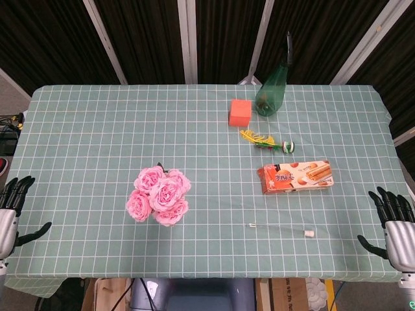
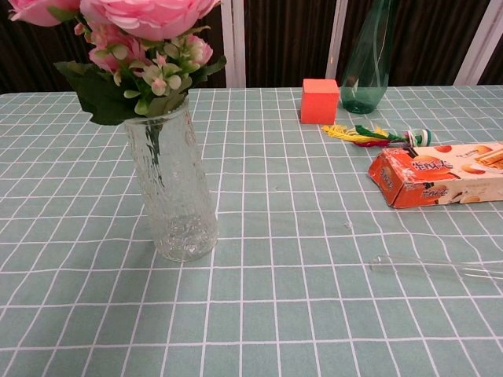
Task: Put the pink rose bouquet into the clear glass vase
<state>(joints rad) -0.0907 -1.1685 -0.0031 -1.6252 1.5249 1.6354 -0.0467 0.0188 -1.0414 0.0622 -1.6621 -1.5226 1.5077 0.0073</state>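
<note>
The pink rose bouquet [image 1: 159, 195] stands upright in the clear glass vase [image 2: 173, 196], its blooms [image 2: 137, 23] and green leaves spreading above the rim in the chest view. From the head view the blooms hide the vase. My left hand [image 1: 10, 217] hangs off the table's left edge, fingers spread and empty, far from the flowers. Off the front right corner is my right hand [image 1: 394, 223], also empty with fingers apart. Neither hand appears in the chest view.
An orange cube [image 1: 240, 111] and a green glass bottle [image 1: 271, 94] stand at the back. A yellow-green tassel [image 1: 266, 141], an orange biscuit box [image 1: 295, 176] and a thin clear rod [image 1: 282, 227] lie on the right of the green checked tablecloth [image 1: 84, 129].
</note>
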